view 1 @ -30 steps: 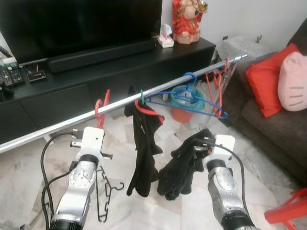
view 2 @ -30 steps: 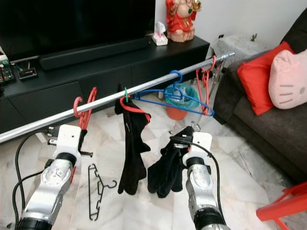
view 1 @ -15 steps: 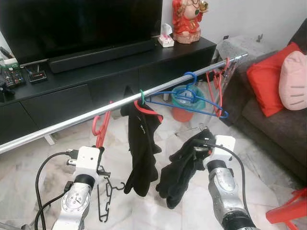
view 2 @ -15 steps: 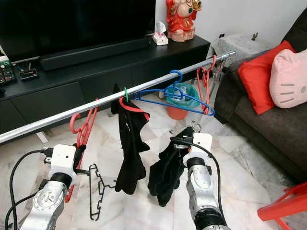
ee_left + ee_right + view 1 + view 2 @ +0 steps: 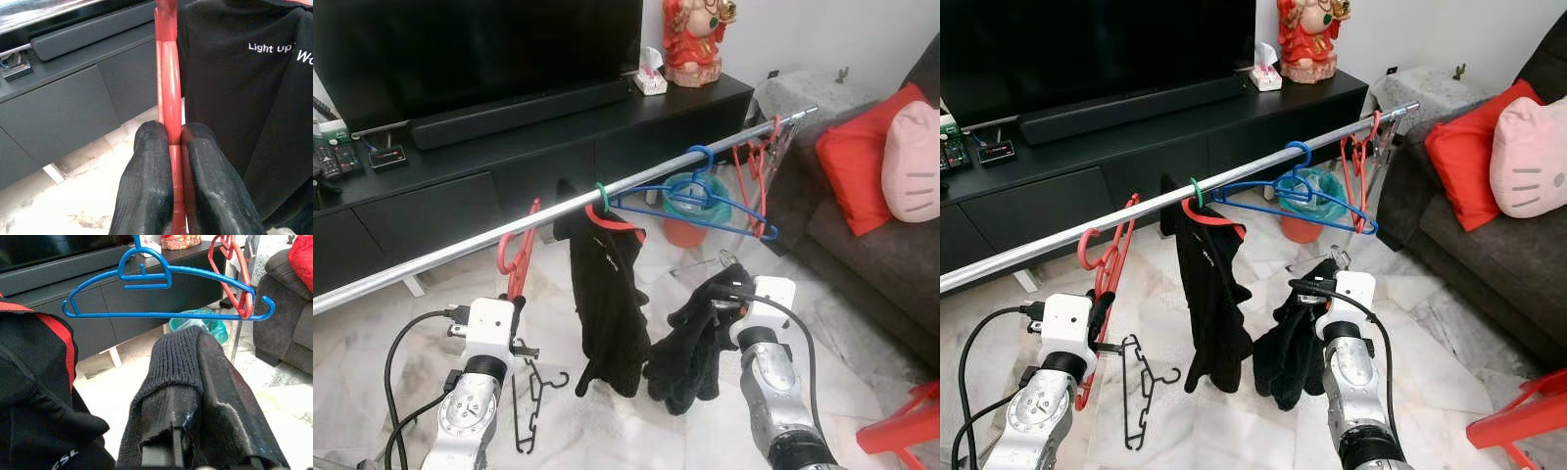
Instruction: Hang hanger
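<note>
While left claw [image 5: 176, 147] grips it, red hanger [image 5: 517, 257] stands near-upright, hook up

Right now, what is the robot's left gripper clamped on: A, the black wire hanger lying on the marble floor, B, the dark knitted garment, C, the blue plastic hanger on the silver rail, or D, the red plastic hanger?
D: in the left wrist view the left gripper has both black fingers pressed against the red plastic hanger, whose hook reaches the silver rail.

Right gripper [image 5: 188, 431] has its jaws clamped on a black knit garment [image 5: 176, 357]. Up at twelve o'clock hangs a blue hanger [image 5: 161, 289], a red hanger [image 5: 234, 269] at two o'clock.
</note>
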Controlling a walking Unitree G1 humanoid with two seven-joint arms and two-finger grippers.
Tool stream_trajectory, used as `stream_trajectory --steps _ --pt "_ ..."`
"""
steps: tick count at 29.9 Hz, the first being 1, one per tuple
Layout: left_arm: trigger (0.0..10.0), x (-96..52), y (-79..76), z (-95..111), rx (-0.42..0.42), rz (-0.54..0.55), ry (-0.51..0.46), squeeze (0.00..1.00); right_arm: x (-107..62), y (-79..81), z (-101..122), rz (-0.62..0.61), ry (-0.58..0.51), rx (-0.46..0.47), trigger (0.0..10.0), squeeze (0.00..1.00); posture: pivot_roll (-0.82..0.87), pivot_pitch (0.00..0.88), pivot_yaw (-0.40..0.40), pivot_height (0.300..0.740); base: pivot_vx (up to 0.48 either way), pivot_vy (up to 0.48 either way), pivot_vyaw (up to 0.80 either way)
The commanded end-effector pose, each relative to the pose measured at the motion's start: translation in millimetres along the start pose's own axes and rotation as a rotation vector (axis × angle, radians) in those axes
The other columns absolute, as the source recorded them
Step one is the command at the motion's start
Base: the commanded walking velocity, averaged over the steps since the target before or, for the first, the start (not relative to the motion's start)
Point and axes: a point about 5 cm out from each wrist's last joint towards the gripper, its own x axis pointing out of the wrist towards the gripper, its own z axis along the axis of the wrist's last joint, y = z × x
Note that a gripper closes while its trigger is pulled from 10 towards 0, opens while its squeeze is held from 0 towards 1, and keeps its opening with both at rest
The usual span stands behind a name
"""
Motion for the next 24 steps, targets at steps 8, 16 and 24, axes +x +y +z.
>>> stream_trajectory --steps 8,16,24 --pt "10.0 9.1 -5.7 5.7 -0.022 -0.015 -0.029 0.0 5.3 -0.3 12.2 -0.001 -0.049 -0.004 10.0 0.0 -0.01 0.058 -0.014 0.74 0.0 0.0 0.0" --pt "10.0 9.5 -6.0 5.7 -0.029 -0.01 -0.032 0.0 5.7 -1.0 13.1 -0.003 -0.053 -0.002 10.0 0.0 -0.01 0.069 -0.014 0.74 -0.217 0.0 0.0" --pt "10.0 8.9 -5.6 5.2 -0.028 -0.008 -0.029 0.0 5.3 -0.3 13.1 0.001 -0.053 -0.01 10.0 0.0 -0.01 0.074 -0.013 0.74 -0.27 0.0 0.0"
